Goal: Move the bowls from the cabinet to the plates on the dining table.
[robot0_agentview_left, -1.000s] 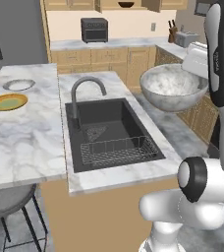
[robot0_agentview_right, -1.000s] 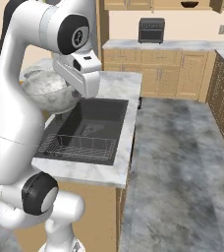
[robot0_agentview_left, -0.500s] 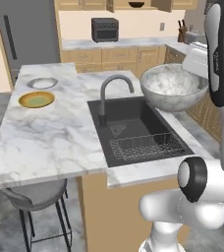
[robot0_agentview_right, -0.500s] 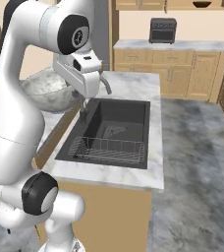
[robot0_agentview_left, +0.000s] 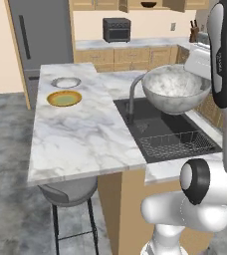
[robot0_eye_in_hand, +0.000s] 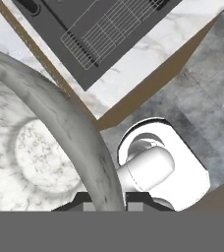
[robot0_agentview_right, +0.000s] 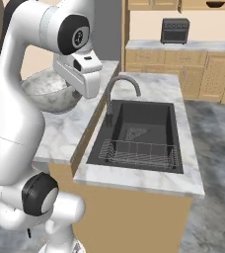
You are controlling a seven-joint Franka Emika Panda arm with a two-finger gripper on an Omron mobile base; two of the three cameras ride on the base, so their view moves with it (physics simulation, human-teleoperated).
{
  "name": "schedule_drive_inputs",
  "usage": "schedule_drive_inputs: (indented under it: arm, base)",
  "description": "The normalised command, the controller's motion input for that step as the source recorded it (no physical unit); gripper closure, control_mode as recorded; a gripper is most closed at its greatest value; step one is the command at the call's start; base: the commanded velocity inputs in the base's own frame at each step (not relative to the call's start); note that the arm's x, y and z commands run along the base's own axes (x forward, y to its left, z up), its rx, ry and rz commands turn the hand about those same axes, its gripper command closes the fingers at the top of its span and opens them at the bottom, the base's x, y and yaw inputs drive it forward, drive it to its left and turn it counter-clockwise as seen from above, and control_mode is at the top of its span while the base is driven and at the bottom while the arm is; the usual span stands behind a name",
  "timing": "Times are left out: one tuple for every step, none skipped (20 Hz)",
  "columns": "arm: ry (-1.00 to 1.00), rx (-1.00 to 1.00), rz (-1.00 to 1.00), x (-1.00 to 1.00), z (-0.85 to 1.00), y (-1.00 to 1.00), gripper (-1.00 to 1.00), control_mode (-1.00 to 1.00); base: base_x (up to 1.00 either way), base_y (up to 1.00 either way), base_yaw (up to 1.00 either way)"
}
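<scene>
Marbled stone bowl (robot0_agentview_left: 175, 89) upright, mouth up, rim level — jaws clamped on its rim, by counter's near edge.

The robot's arm (robot0_agentview_right: 16, 133) is built of smooth, glossy white rounded shells, joined by dark grey to black discs at the joints. One dark joint cap near the upper end of the arm is marked with a small white emblem, and below it a boxy white hand (robot0_agentview_right: 81, 74) housing with a small dark slot on its face is seen. Beside the counter, the same white shells and a dark round joint with a paler grey ring are seen at the base of the arm.
</scene>
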Motion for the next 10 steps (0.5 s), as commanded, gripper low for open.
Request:
schedule_drive_inputs:
  arm:
    - [0.0,0.0,0.0,0.0,0.0,0.0,1.0,1.0]
    - [0.0,0.0,0.0,0.0,0.0,0.0,1.0,1.0]
    - [0.0,0.0,0.0,0.0,0.0,0.0,1.0,1.0]
    - [0.0,0.0,0.0,0.0,0.0,0.0,1.0,1.0]
    - [0.0,0.0,0.0,0.0,0.0,0.0,1.0,1.0]
    - [0.0,0.0,0.0,0.0,0.0,0.0,1.0,1.0]
    - [0.0,0.0,0.0,0.0,0.0,0.0,1.0,1.0]
    - [0.0,0.0,0.0,0.0,0.0,0.0,1.0,1.0]
    - [0.0,0.0,0.0,0.0,0.0,0.0,1.0,1.0]
    - [0.0,0.0,0.0,0.0,0.0,0.0,1.0,1.0]
  base:
    - [0.0,0.62,0.0]
    - [0.0,0.62,0.0]
    - [0.0,0.62,0.0]
    - [0.0,0.62,0.0]
    - [0.0,0.62,0.0]
    - [0.0,0.62,0.0]
    - [0.0,0.62,0.0]
    - [0.0,0.62,0.0]
    - [0.0,0.62,0.0]
    - [0.0,0.62,0.0]
